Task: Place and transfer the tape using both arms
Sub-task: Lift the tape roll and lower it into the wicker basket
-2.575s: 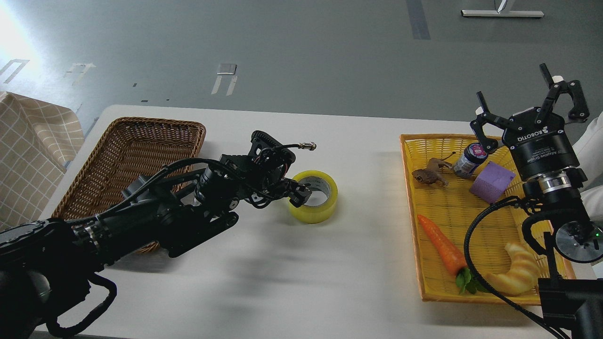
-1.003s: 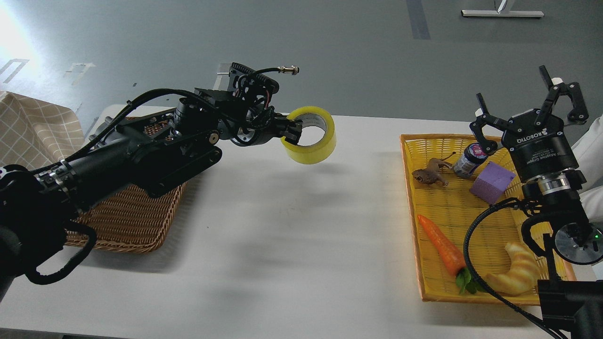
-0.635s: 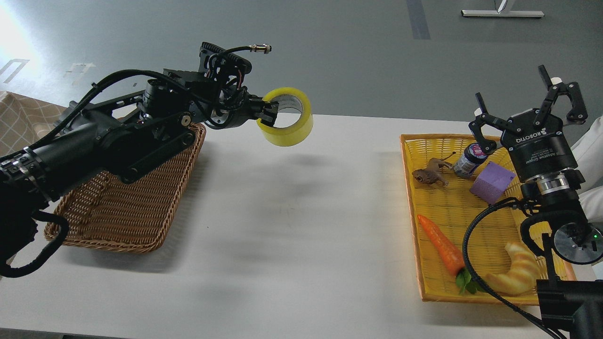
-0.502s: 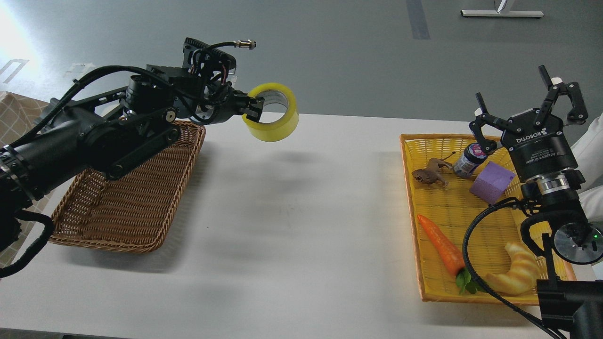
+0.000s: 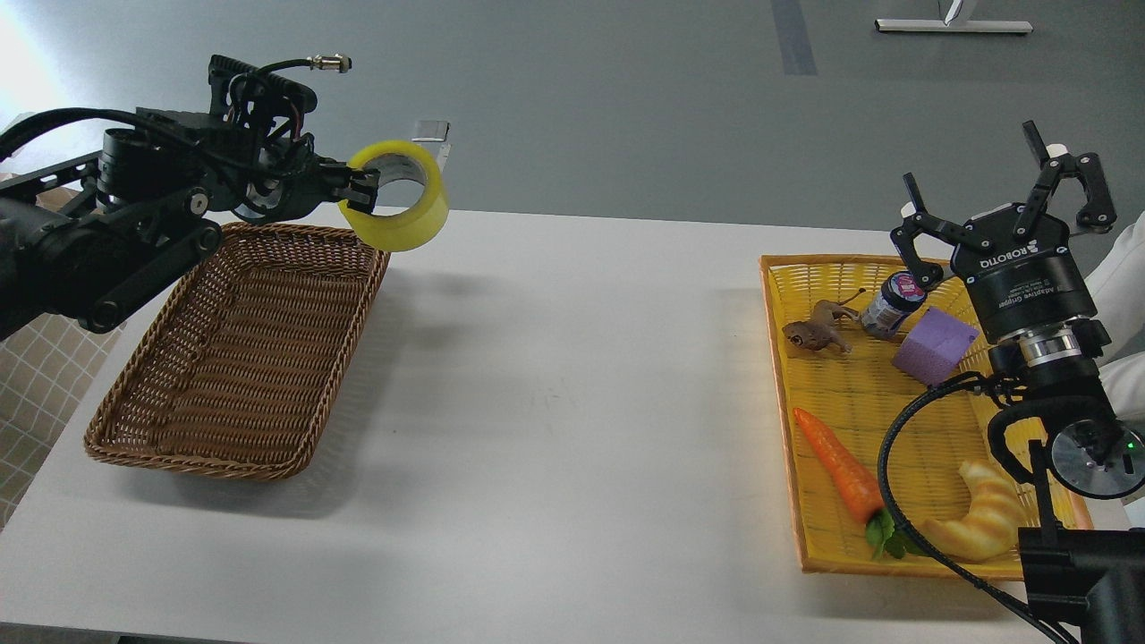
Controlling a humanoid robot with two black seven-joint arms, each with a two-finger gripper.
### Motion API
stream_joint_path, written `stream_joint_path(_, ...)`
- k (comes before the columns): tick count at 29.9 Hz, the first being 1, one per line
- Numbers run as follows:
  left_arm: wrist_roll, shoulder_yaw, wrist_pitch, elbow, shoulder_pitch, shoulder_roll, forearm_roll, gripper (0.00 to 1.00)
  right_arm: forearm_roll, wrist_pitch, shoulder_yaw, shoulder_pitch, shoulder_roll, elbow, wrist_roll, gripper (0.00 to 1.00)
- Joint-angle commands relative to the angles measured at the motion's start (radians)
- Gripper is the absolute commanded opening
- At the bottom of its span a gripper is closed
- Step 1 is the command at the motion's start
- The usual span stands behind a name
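Note:
The yellow tape roll hangs in the air above the far right corner of the brown wicker basket. My left gripper is shut on the roll's near rim, one finger inside the core. The left arm reaches in from the left, high over the basket. My right gripper is open and empty, fingers spread upward, above the far right edge of the yellow tray.
The yellow tray holds a carrot, a croissant, a purple block, a small jar and a brown toy animal. A checked cloth lies at the left of the white table.
My left gripper lifted the tape off the table's middle and carried it up and left to the basket's far corner. The right arm has not moved.

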State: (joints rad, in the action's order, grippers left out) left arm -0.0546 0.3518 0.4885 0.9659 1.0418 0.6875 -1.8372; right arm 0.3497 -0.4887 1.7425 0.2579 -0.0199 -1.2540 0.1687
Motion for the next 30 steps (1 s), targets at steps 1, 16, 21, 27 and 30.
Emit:
stream_joint_path(1, -0.008, -0.026, 0.0, -0.021, -0.028, 0.05, 0.004, 0.0, 0.0, 0.0, 0.0, 0.001, 0.0, 0.001, 0.0, 1.0)
stream_joint_path(16, -0.067, -0.042, -0.028, -0.092, -0.157, 0.126, 0.024, 0.0, 0.0, 0.0, -0.001, -0.002, 0.0, 0.004, 0.0, 1.0)
stream_joint_path(21, -0.082, -0.042, -0.051, -0.095, -0.19, 0.139, 0.026, 0.0, 0.0, 0.0, -0.001, -0.005, 0.0, 0.004, 0.0, 1.0)
stream_joint_path(27, -0.085, -0.042, -0.073, -0.098, -0.229, 0.141, 0.027, 0.0, 0.0, 0.0, -0.001, -0.005, 0.0, 0.004, 0.0, 1.0)
stream_joint_path(30, -0.085, -0.042, -0.087, -0.111, -0.246, 0.139, 0.029, 0.0, 0.0, 0.0, -0.001, -0.005, -0.002, 0.004, 0.0, 1.0)
